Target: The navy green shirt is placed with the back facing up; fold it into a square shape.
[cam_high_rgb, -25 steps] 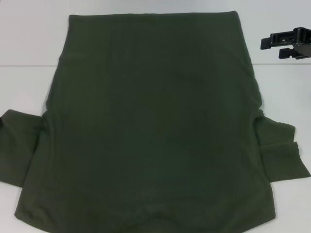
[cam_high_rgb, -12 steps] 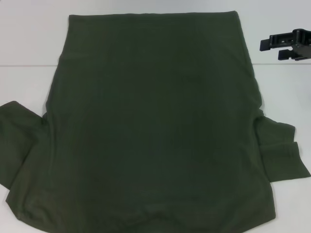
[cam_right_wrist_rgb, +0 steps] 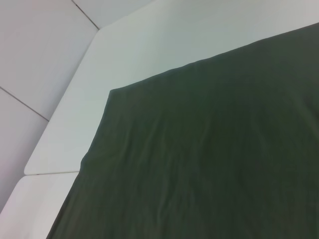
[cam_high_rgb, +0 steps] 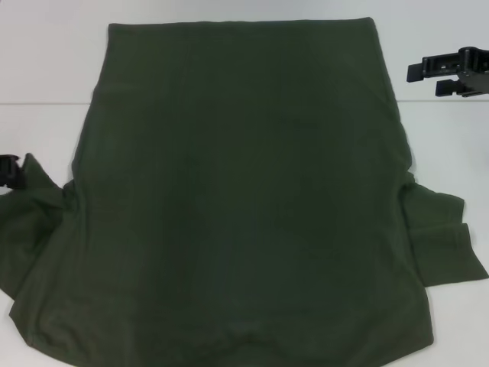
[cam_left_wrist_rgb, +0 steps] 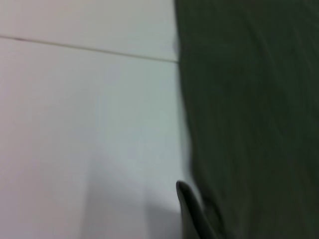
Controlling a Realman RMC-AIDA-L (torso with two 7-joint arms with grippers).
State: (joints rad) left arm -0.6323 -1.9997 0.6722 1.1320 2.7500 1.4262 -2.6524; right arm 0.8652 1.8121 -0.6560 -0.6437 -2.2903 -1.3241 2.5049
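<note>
— White and seamed across its far half, the table (cam_high_rgb: 46,69) carried one thing: what was it?

— The navy green shirt (cam_high_rgb: 244,191), spread flat over most of the surface, its straight hem at the far side and its wider shoulder end toward the robot. One short sleeve (cam_high_rgb: 439,237) lay out flat on the robot's right; the other sleeve (cam_high_rgb: 34,222) on the left was bunched and raised at its outer tip.

— Where was the left gripper?

— The left gripper (cam_high_rgb: 8,172) showed only as a small black part at the left edge of the head view, touching the raised tip of that left sleeve. It was closed on the cloth. The left wrist view showed only the shirt's edge against the white table and a dark fold of fabric close to the lens.

— And the right gripper?

— The right gripper (cam_high_rgb: 451,76) hovered over bare table just beyond the shirt's far right corner, apart from the cloth, its two black fingers (cam_high_rgb: 432,67) parted with a clear gap and nothing between them.
</note>
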